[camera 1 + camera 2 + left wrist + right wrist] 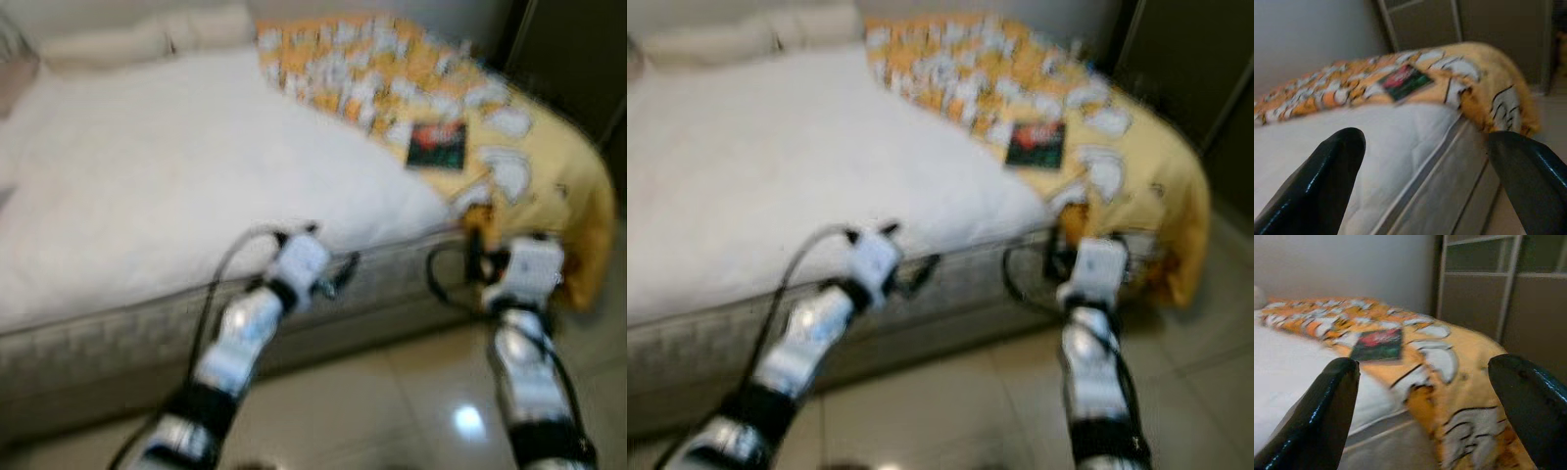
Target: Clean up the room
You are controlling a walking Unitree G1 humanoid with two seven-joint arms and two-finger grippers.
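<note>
**Both arms raised at the bed's edge**

Views blurred. Left gripper (1425, 181) spread wide, empty, near the mattress (176, 186) side. Right gripper (1425, 406) also wide open, empty, by the corner where the orange blanket (549, 166) drapes over. A dark book (437, 145) lies flat on the blanket, beyond both grippers. Tiled floor (392, 401) below.

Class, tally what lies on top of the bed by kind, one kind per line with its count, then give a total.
Pillows: 2
Orange patterned blanket: 1
Dark book with a red cover picture: 1
Total: 4
</note>
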